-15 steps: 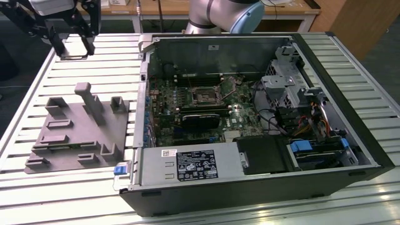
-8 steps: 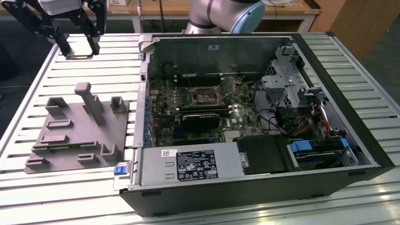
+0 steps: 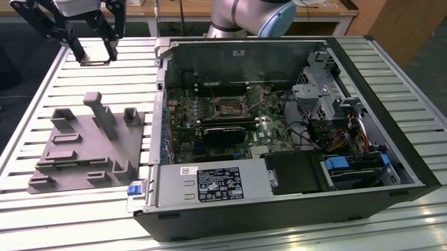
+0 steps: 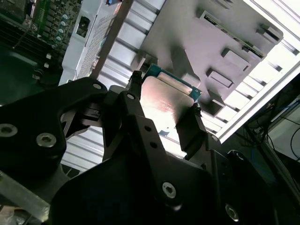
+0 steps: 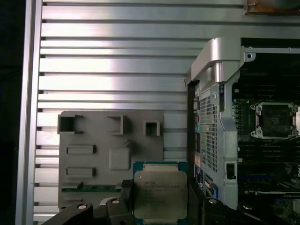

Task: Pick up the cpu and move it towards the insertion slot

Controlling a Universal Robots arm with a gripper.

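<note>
The cpu (image 5: 159,191), a small square chip with a silvery face on a green board, sits between the two black fingers of my gripper (image 5: 160,201), which is shut on it. The second wrist view shows the cpu (image 4: 167,99) clamped by the gripper (image 4: 164,105) above the grey plastic fixture (image 4: 211,42). In the exterior view the gripper (image 3: 96,57) hangs above the slatted table at the far left, holding the cpu (image 3: 96,62) edge-on. The insertion slot (image 3: 228,108), a dark square socket in a silver frame, lies inside the open computer case; it also appears as the insertion slot (image 5: 275,119).
The grey fixture (image 3: 91,146) lies on the slatted aluminium table (image 3: 84,89), left of the open computer case (image 3: 293,209). Inside the case are a black card (image 3: 225,135), a drive cage (image 3: 317,99), cables and a power supply (image 3: 209,183). The case wall (image 5: 218,61) stands between gripper and socket.
</note>
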